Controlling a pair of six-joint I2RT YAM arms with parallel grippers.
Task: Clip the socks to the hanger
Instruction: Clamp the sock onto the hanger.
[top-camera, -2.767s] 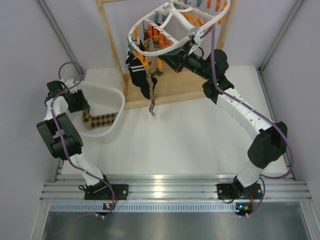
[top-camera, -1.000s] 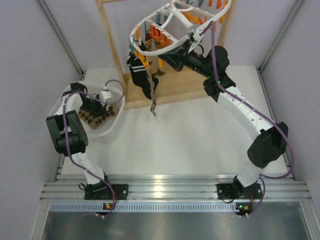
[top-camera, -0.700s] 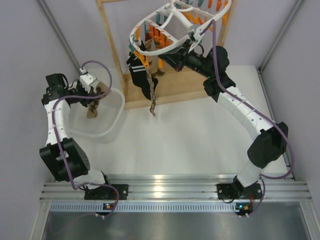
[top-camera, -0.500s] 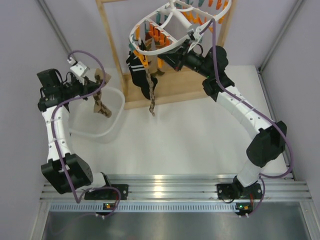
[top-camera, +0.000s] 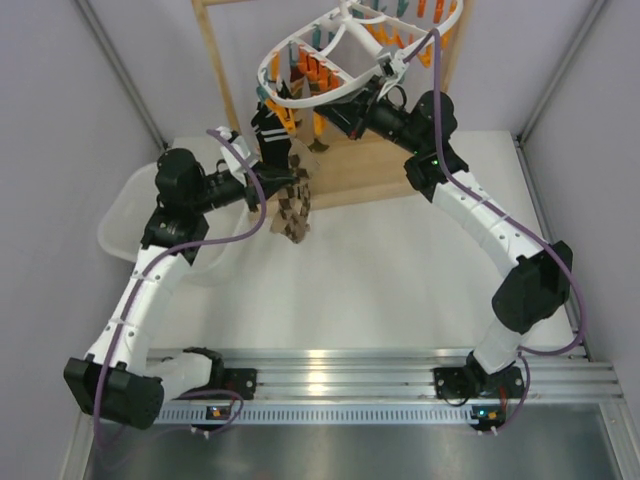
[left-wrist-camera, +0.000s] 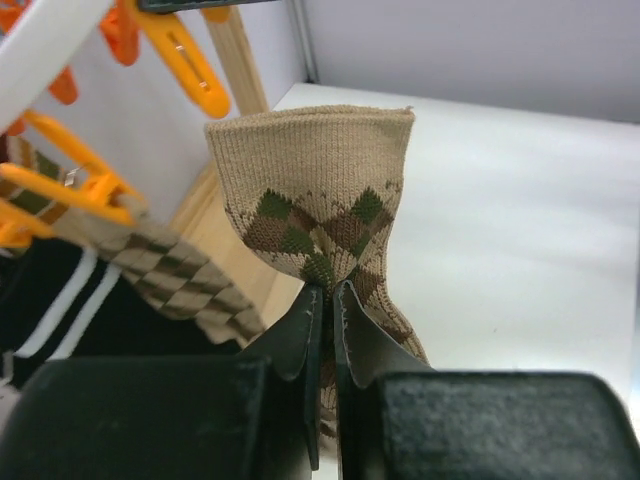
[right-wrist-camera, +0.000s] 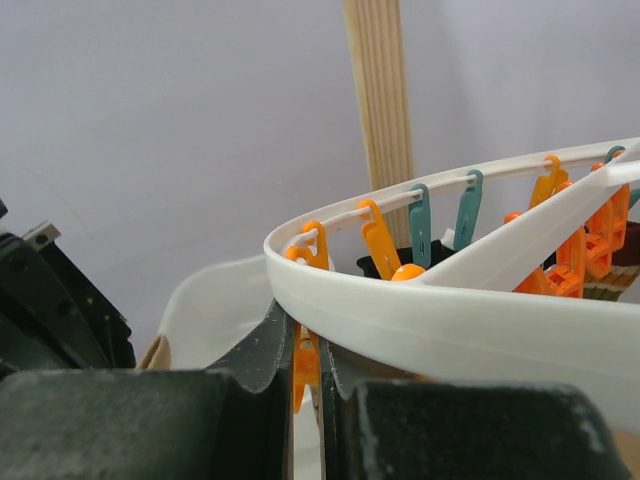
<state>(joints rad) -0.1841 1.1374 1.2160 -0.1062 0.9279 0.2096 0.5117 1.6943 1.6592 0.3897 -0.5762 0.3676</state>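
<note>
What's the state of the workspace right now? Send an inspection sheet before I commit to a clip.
Surface: white table, wooden stand at its far side.
Job's things: held sock pinched below its cuff, cuff up, near the hanger; second patterned sock hangs from it.
Clutter: black striped sock on the hanger; white tub at left.
Jaws: left jaws shut on held sock; right jaws shut on hanger rim.
Cables: purple cables follow both arms; no snag seen.
Surroundings: grey walls, metal rail at near edge.

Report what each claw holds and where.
Left claw: sock, pinched just below its cuff. Right claw: hanger, at the rim by an orange clip.
</note>
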